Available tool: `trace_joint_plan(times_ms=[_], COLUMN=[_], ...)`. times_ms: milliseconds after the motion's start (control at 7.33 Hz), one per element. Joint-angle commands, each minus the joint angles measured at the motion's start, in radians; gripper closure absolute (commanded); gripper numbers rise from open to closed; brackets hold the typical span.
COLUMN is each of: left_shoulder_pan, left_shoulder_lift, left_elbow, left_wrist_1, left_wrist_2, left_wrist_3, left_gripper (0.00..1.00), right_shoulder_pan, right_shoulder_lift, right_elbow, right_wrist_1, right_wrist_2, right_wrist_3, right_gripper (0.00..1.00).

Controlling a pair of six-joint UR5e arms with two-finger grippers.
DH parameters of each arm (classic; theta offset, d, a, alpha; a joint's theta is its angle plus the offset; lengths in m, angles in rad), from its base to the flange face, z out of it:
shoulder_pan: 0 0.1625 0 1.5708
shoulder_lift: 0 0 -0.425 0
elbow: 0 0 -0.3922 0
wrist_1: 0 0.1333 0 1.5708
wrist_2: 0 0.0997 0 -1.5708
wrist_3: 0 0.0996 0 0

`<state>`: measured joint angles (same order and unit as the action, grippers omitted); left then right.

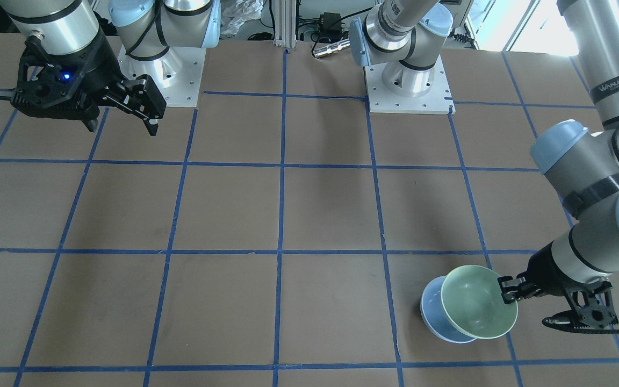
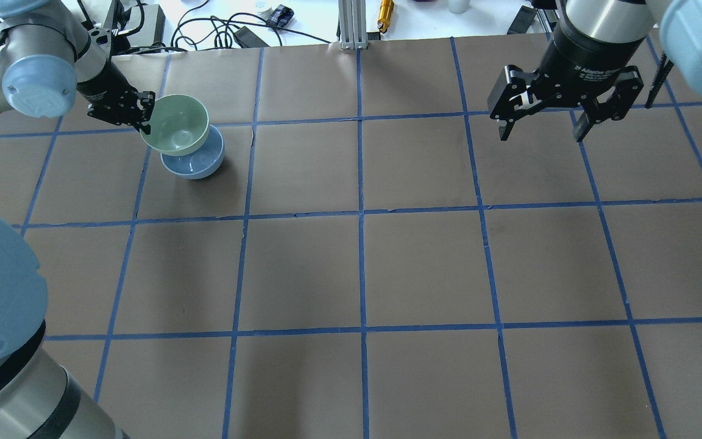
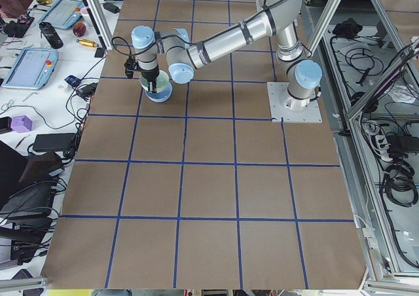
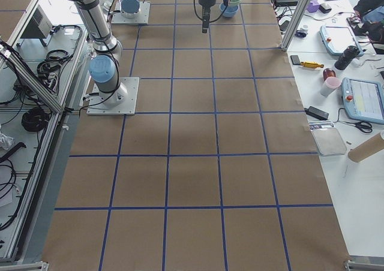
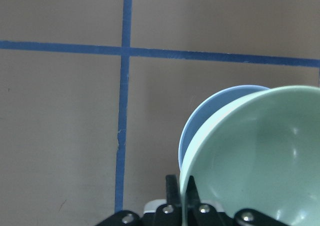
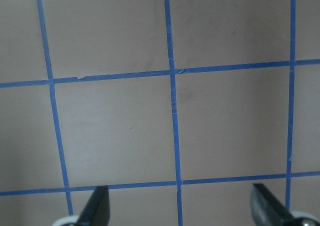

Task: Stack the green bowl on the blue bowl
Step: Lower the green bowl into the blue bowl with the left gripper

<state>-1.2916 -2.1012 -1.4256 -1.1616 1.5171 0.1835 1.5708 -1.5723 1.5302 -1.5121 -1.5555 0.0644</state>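
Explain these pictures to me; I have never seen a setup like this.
Two robot arms stand at a brown table taped into blue squares. Two pictures look down from opposite sides, two from the table's ends, and two come from cameras on the wrists. The left gripper pinches the rim of a green bowl, holding it tilted just over a blue bowl that sits on the table; whether they touch is unclear. The right gripper hangs open and empty.
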Motion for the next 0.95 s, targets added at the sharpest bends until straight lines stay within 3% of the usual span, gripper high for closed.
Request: trace_joint_plan(times_ms=[0, 273, 409, 545, 818], left_shoulder_pan=[-0.002, -0.003, -0.003, -0.003, -0.006], left_shoulder_lift=[-0.008, -0.013, -0.013, -0.013, -0.002], left_elbow=[-0.009, -0.019, -0.029, -0.029, -0.027], left_wrist_1=[-0.003, -0.004, 0.008, 0.011, 0.011], left_wrist_2=[-0.002, -0.002, -0.002, -0.002, -0.003], left_wrist_3=[-0.001, -0.001, 0.002, 0.011, 0.002], left_gripper=[1.00, 1.00, 0.79, 0.38, 0.00], right_shoulder_pan=[0.000, 0.000, 0.000, 0.000, 0.000], right_shoulder_lift=[0.000, 0.000, 0.000, 0.000, 0.000], right_elbow=[-0.001, -0.001, -0.001, -0.001, -0.001], right_wrist_1=[0.001, 0.001, 0.000, 0.001, 0.001], right_wrist_2=[0.000, 0.000, 0.000, 0.000, 0.000], right_wrist_3=[-0.002, 0.000, 0.000, 0.000, 0.000], right_gripper=[0.00, 0.00, 0.00, 0.00, 0.00])
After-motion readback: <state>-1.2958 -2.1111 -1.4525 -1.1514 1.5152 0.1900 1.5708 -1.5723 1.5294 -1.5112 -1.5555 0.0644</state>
